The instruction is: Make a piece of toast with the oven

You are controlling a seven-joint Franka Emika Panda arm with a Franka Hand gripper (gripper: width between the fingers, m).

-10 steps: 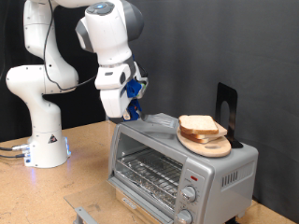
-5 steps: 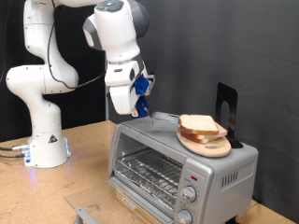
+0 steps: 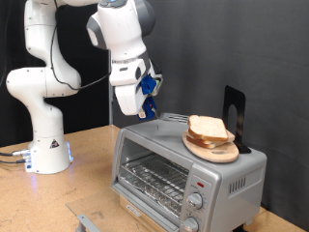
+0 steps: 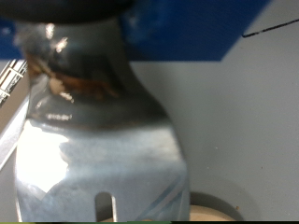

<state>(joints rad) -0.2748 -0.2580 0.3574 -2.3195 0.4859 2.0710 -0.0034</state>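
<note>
Toast [image 3: 207,128] lies on the round wooden plate [image 3: 214,151], two slices stacked one on the other, and the plate stands on the top of the oven [image 3: 183,174], toward the exterior view's right. You see that the oven is a small silver one on the wooden table [image 3: 82,184]; its glass door is open, the wire rack [image 3: 154,175] shows inside, and two round knobs [image 3: 193,215] sit at the front corner with a red mark [image 3: 197,184] above them. A black stand [image 3: 233,114] rises behind the plate. Your gripper [image 3: 148,113] hangs above the oven's top, on the side toward the exterior view's left, apart from the toast. It carries a metal spatula [image 4: 98,159]: in the wrist view the wide shiny blade with a slot fills most of the picture, and in the exterior view the blade [image 3: 174,119] reaches toward the plate, just above the oven's top. The fingers themselves are hidden behind the blue parts, so you cannot tell how wide they stand. A pale curved rim, probably the plate [image 4: 220,207], shows at the edge of the wrist view beside the blade.
</note>
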